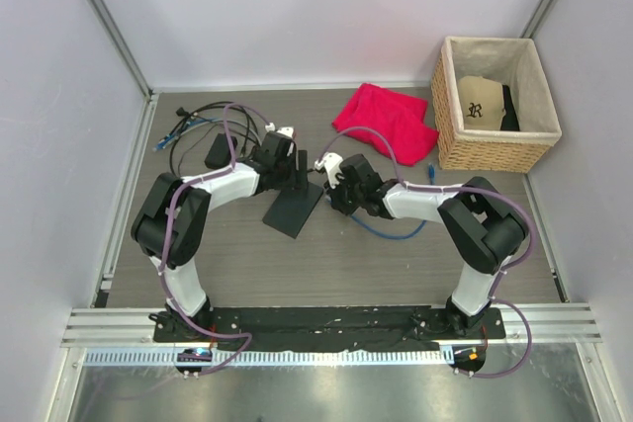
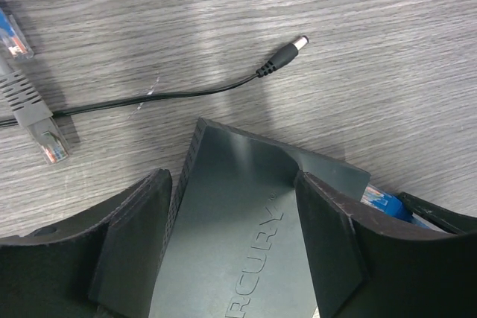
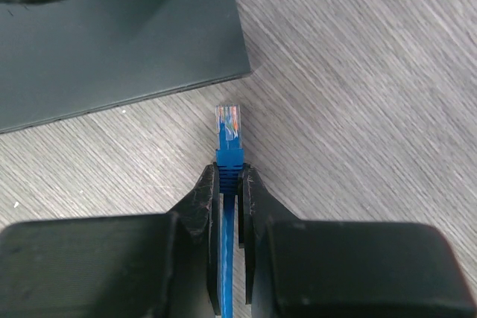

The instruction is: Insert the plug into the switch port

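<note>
The switch [image 1: 292, 210] is a flat dark box lying between the two arms; its top face [image 2: 238, 229] carries raised lettering. My left gripper [image 2: 232, 180] straddles it, one finger [image 2: 134, 236] against its vented side and the other finger [image 2: 328, 236] over its right part. The jaws stand wide, and I cannot tell whether they press on it. My right gripper [image 3: 229, 176] is shut on the ribbed boot of a blue cable. The clear plug [image 3: 229, 126] sticks out ahead of the fingertips, a short way from the switch's near edge [image 3: 149, 98]. The ports are hidden.
A black barrel plug [image 2: 287, 53] on a thin cord and a grey and a blue network plug [image 2: 45, 139] lie beyond the switch. A cable tangle [image 1: 213, 130] sits at the back left. At the back right are a red cloth [image 1: 388, 121] and a wicker basket [image 1: 495, 145].
</note>
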